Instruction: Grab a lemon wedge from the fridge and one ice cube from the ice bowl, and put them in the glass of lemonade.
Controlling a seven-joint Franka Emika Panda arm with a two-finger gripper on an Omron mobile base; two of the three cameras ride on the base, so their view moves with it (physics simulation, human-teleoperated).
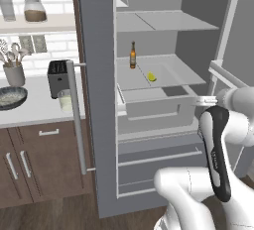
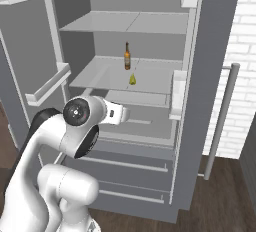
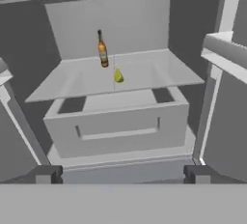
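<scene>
The grey fridge stands with both doors open. The tiny yellow-green lemon wedge lies on the middle shelf, just right of and in front of a slim brown bottle. My gripper hovers outside the fridge in front of the drawer, well short of the wedge, open with nothing between its fingers. The hand points into the fridge. On the counter left of the fridge stand the glass of lemonade and the ice bowl.
A pale drawer sits under the wedge's shelf. A black toaster stands behind the glass, a grey utensil cup behind the bowl. Door bins jut in from the right door, and the left door's handle stands before the counter.
</scene>
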